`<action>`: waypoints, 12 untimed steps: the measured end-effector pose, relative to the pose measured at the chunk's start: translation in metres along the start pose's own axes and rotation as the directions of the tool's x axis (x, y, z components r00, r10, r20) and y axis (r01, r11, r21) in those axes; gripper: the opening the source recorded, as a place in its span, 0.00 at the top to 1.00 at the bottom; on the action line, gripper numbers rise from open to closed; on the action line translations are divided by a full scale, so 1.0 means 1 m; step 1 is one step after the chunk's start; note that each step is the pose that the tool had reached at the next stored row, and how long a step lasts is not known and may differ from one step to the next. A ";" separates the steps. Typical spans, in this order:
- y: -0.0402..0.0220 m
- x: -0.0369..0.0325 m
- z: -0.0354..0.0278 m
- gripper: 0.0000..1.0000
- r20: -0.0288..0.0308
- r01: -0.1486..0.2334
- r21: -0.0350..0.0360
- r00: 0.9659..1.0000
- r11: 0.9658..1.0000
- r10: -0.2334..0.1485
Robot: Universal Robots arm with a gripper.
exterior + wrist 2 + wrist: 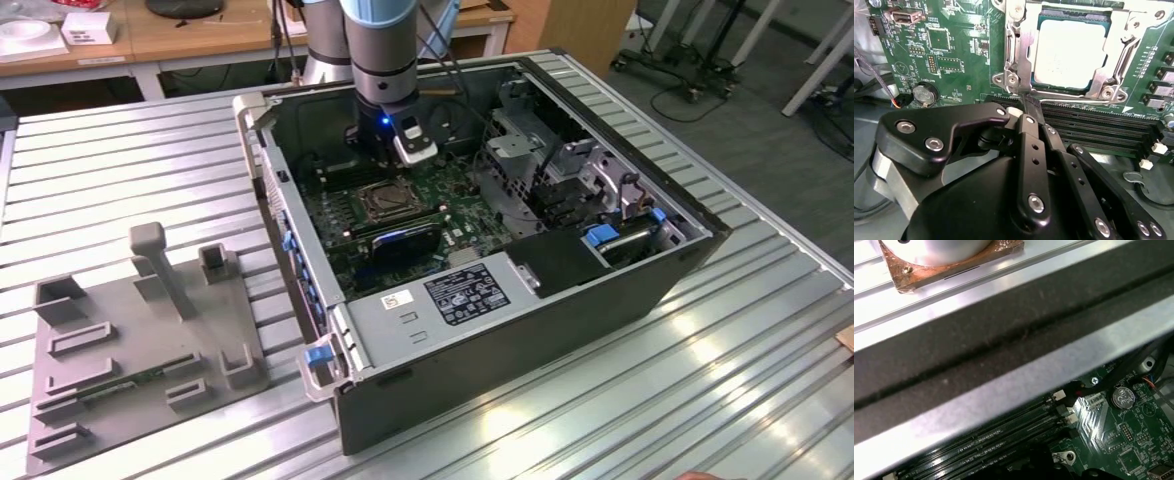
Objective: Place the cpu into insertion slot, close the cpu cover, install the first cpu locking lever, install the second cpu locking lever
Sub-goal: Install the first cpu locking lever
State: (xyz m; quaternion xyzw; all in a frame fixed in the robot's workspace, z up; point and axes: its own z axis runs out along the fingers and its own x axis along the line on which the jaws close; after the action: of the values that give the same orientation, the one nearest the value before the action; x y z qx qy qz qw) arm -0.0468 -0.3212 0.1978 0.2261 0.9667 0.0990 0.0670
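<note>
The cpu (1069,55), silver-grey on top, lies in the insertion slot (380,203) on the green motherboard (954,50). The cpu cover (1121,47), a silvery frame, lies flat around the chip. A thin metal locking lever (1016,55) runs along one side of the socket. My gripper (1030,104) is just off a corner of the socket, its black fingers (1026,145) closed to a narrow tip by the lever's end, with nothing seen between them. In the exterior view my gripper (390,170) reaches down into the open computer case, just behind the socket.
The case walls (534,330) box the board in. Black memory slots (1094,125) run beside the socket, and a coin battery (924,93) sits nearby. A drive cage (561,170) fills the exterior view's right. A grey fixture plate (134,340) lies at its left.
</note>
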 end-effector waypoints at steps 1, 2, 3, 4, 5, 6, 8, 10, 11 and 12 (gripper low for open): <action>-0.0001 0.0000 0.0000 0.90 0.001 0.000 0.001 1.000 1.000 0.000; -0.0001 0.0000 0.0002 0.90 0.002 0.000 0.002 1.000 1.000 0.000; -0.0001 0.0000 0.0004 0.90 0.003 0.000 0.003 1.000 1.000 0.000; -0.0002 0.0000 0.0005 0.90 0.004 0.000 0.004 1.000 1.000 0.000; -0.0002 0.0000 0.0006 0.90 0.005 0.000 0.005 1.000 1.000 0.000; -0.0002 0.0000 0.0006 0.90 0.006 0.000 0.006 1.000 1.000 0.000; -0.0002 0.0000 0.0006 0.90 0.006 0.000 0.007 1.000 1.000 0.000; 0.0000 0.0000 -0.0001 0.90 0.006 0.000 0.007 1.000 1.000 0.000; 0.0001 -0.0001 -0.0008 0.90 0.006 -0.001 0.007 1.000 1.000 0.000; 0.0003 -0.0002 -0.0016 0.90 0.006 -0.001 0.007 1.000 1.000 0.001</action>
State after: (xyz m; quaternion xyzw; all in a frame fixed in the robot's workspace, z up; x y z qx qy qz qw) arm -0.0468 -0.3213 0.1994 0.2270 0.9668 0.0951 0.0693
